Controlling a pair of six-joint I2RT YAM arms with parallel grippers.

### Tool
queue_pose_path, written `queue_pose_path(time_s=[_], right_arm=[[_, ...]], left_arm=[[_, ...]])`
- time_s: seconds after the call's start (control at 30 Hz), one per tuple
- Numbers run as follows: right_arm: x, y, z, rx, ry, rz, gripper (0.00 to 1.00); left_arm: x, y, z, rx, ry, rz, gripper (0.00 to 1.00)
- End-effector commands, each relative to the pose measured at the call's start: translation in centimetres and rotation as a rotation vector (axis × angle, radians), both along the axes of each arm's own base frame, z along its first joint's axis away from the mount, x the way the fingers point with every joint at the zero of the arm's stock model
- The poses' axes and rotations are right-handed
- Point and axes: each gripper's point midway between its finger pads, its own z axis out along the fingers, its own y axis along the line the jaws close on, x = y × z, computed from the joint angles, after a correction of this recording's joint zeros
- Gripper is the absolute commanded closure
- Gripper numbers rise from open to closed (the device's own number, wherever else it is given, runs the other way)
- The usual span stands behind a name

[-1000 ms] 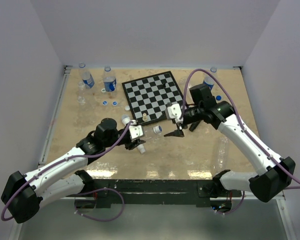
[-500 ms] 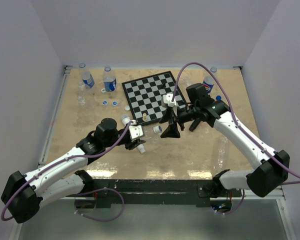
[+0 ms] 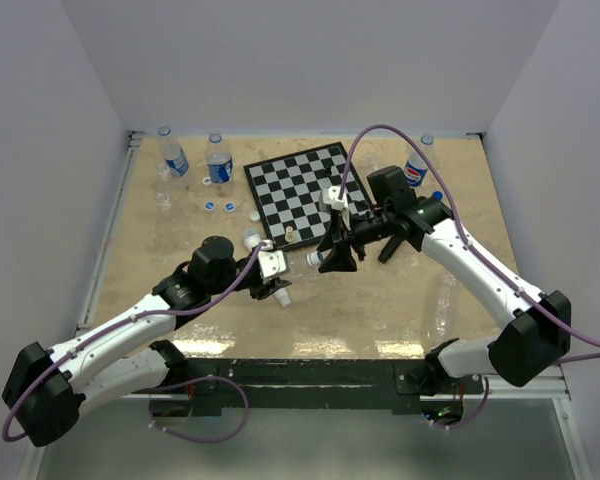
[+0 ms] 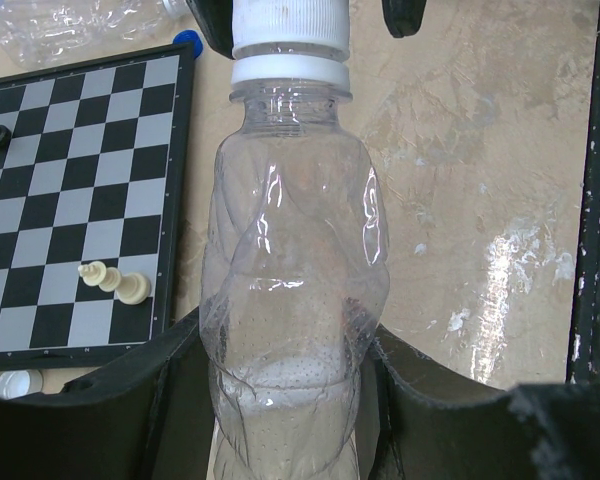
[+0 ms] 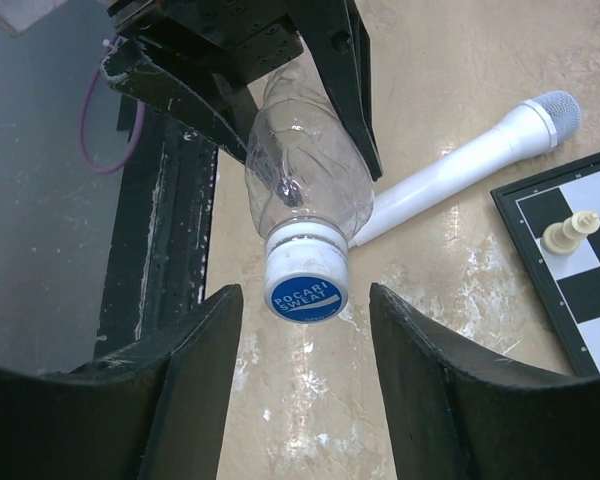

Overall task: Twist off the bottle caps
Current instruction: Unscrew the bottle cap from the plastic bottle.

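A clear, label-free bottle [image 4: 295, 250] lies level above the table, and my left gripper [image 4: 290, 370] is shut on its lower body. In the top view the left gripper [image 3: 278, 280] holds it with the neck pointing right. Its white bottle cap [image 5: 305, 285] has a blue printed top and faces my right gripper [image 5: 305, 300]. That gripper is open, one finger on each side of the cap with a gap on both sides. From above, the right gripper [image 3: 332, 258] stands at the cap [image 3: 315, 259].
A chessboard [image 3: 305, 190] with one pale and one black piece lies behind the grippers. Labelled bottles [image 3: 218, 160] stand at the back left, and one with a round logo [image 3: 417, 165] at the back right. Loose caps [image 3: 210, 206] lie near the board. A white microphone [image 5: 460, 170] lies under the held bottle.
My right gripper has stayed at the bottle's cap and its jaws have narrowed around it. The left arm and the bottle have stayed still.
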Motion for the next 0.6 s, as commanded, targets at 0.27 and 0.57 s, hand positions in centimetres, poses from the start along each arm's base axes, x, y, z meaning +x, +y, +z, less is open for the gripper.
queue_pose_path(time_s=[0.27,0.57], right_arm=[[-0.32,1.15,2.07,0.054,0.001,0.052,0.48],[-0.67,1.01,2.23,0.058,-0.041,0.087,0.83]], left_arm=[[0.49,-0.53,2.06,-0.046,-0.045,-0.001,0.96],[0.51,-0.51,2.06,-0.047,-0.044,-0.001,0.95]])
